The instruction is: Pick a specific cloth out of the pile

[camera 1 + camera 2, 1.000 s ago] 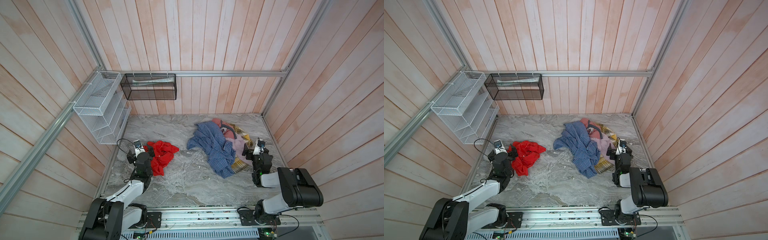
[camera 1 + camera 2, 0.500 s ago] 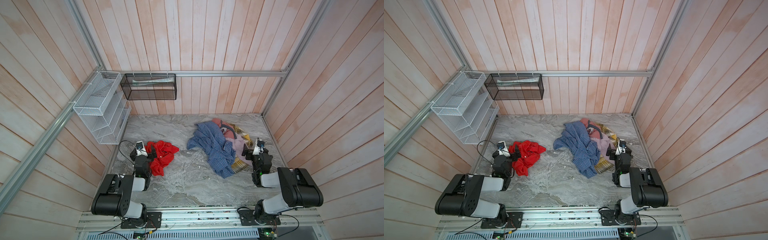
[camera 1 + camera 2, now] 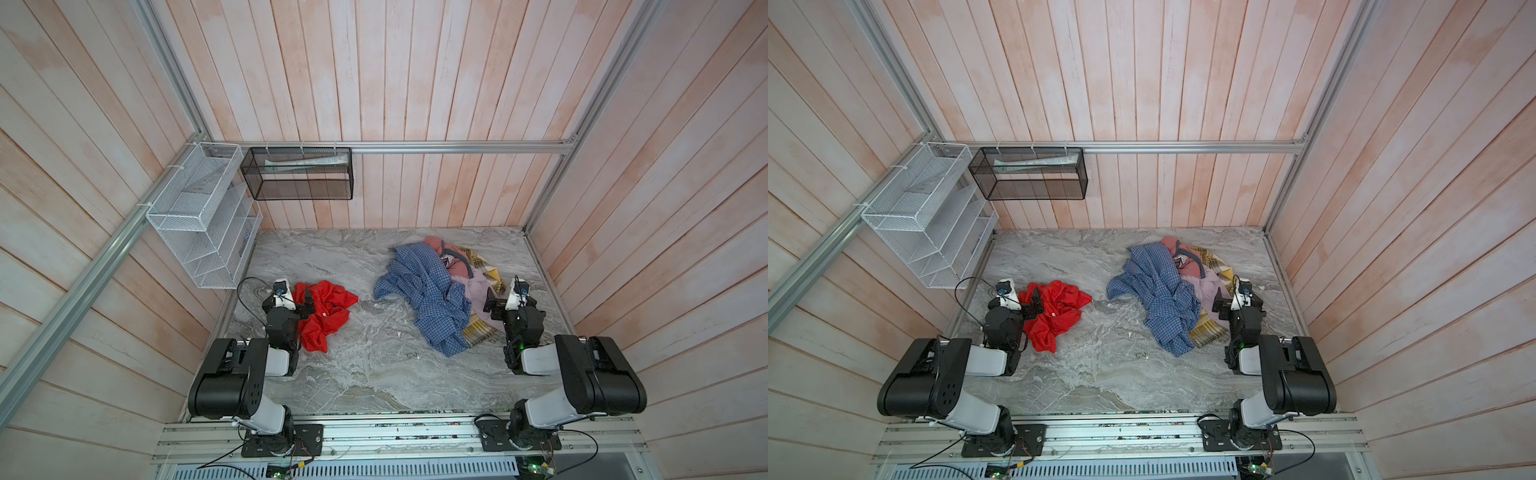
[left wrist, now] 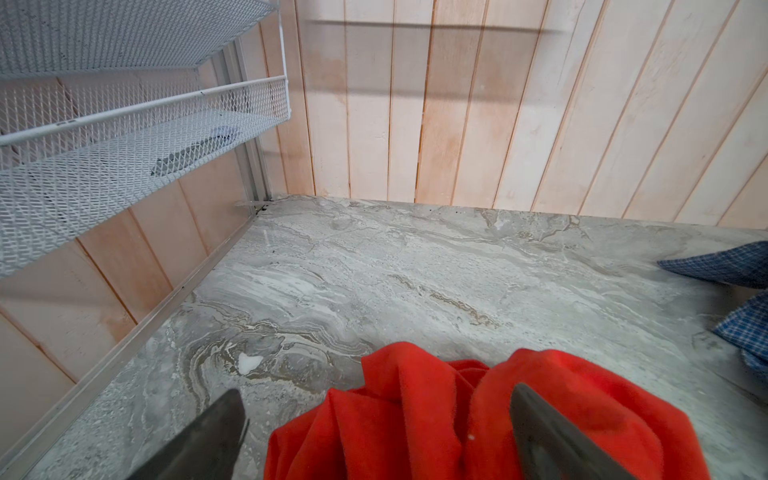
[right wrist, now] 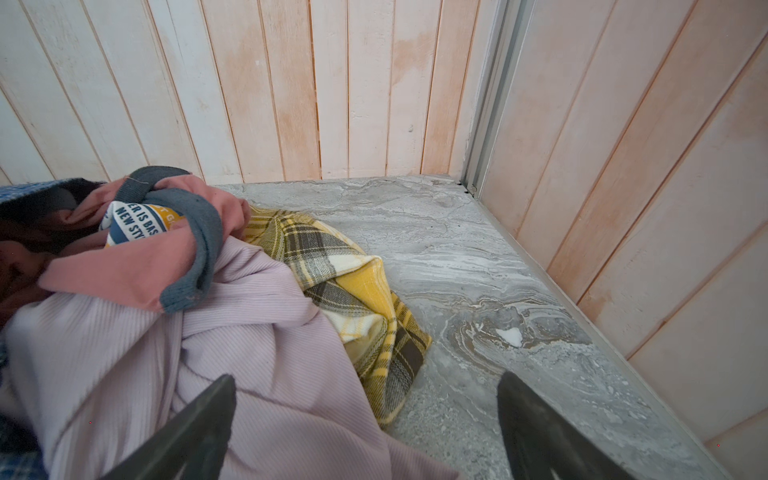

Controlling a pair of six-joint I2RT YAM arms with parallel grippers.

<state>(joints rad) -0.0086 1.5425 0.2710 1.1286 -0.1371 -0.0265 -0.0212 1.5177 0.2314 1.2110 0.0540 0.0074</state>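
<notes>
Left wrist view: the left gripper [image 4: 376,417] is hovering with jaws wide apart over the cloth [image 4: 436,386], clamping nothing. In both top views the cloth is lying crumpled on the table [image 3: 374,374], well apart from the pile [image 3: 432,299], beside which the right gripper [image 5: 365,415] is resting, jaws likewise apart. Separation appears done; the next move is probably calling for lifting clear without snagging fabric.

Print [image 5: 133,226] on salmon-pink garment [image 5: 124,270] in pile [image 5: 249,332]: fragments "ER IS BAS", "NEW STY"; rest hidden.
</notes>
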